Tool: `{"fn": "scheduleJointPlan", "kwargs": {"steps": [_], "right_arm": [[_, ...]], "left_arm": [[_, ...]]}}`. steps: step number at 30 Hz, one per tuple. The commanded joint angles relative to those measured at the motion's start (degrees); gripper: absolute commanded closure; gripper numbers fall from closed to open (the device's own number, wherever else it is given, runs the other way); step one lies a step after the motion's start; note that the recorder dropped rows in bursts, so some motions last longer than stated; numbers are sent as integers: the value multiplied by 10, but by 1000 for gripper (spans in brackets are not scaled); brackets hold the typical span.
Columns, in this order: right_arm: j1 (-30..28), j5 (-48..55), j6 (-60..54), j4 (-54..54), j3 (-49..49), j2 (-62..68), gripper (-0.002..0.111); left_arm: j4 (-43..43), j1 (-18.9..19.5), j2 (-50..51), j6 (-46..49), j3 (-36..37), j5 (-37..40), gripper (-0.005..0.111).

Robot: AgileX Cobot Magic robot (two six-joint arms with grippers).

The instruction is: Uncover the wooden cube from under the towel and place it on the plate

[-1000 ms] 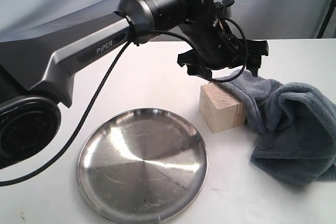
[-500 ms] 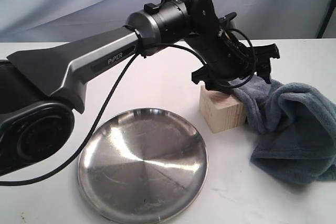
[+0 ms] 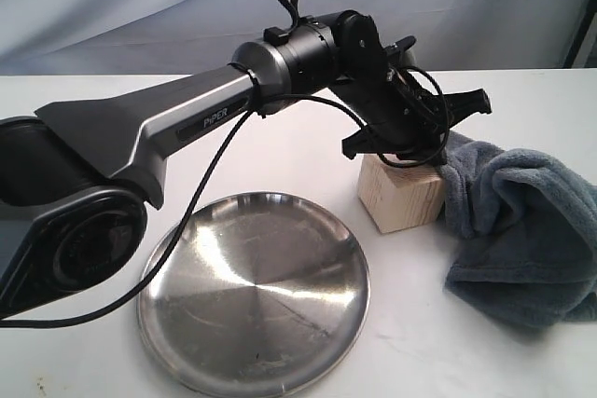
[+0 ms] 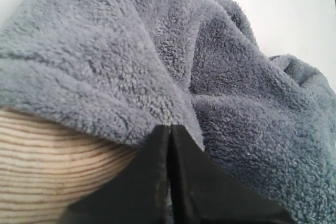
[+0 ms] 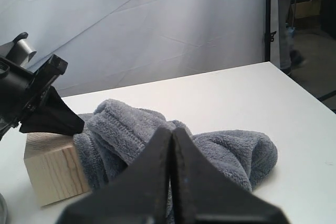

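Note:
The wooden cube (image 3: 401,198) stands bare on its front and left faces, just right of the steel plate (image 3: 252,295). The blue-grey towel (image 3: 522,230) lies bunched to the cube's right, and in the left wrist view its hem (image 4: 105,103) still laps over the cube's edge (image 4: 52,166). My left gripper (image 3: 437,149) hovers over the cube's top right and is shut. Its tips (image 4: 170,127) touch the hem, with no cloth showing between them. My right gripper (image 5: 172,129) is shut and empty, facing the towel (image 5: 220,150) and cube (image 5: 52,169). It is out of the exterior view.
The left arm (image 3: 187,123) stretches from the left across the space above the plate, with a black cable (image 3: 201,188) looping under it. A white table (image 3: 420,342) carries everything. A grey backdrop (image 3: 140,6) hangs behind.
The left gripper moved right across the cube's top. The towel's edge slid off with it, baring more of the cube, which shifted slightly right.

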Motion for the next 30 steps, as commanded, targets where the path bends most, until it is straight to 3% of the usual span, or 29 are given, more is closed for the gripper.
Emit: {"fn": "scheduleJointPlan", "kwargs": {"steps": [1,12,26,30], "right_arm": [[1,0,-4,1,2,-2,108],[1,0,-4,1,2,-2,108],[1,0,-4,1,2,-2,108],[1,0,-4,1,2,-2,108]], "left_arm": [[-4,-1,9,10,0,8,107],[-85,-1,6,100,0,1,107],[-63,-1,-25,131,0,-30,107],[-72,-1,-28,184,0,-69,107]]}}
